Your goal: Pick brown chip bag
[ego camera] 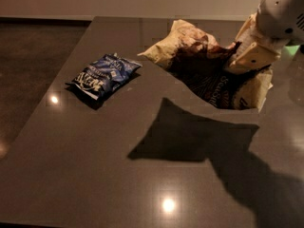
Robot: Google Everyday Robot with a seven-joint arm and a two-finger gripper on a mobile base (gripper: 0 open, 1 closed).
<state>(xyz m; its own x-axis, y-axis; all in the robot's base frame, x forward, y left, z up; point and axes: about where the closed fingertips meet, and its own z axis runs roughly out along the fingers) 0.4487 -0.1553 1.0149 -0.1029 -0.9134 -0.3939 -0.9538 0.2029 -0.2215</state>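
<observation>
Camera view. The pincer (251, 56), at upper right, is clamped on the right part of the brown chip bag (204, 68). The bag hangs clear of the table (95, 175), with its shadow cast below. A blue chip bag (102, 74) lies well apart to the left. The brown bag looks light, soft and crinkly, its contents fragile. A pinch on a flat sealed end, not the puffed middle, seems safest.

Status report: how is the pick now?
Gripper upper right, shut on brown chip bag. Bag hangs above table. Blue chip bag apart at left, not in the way.
</observation>
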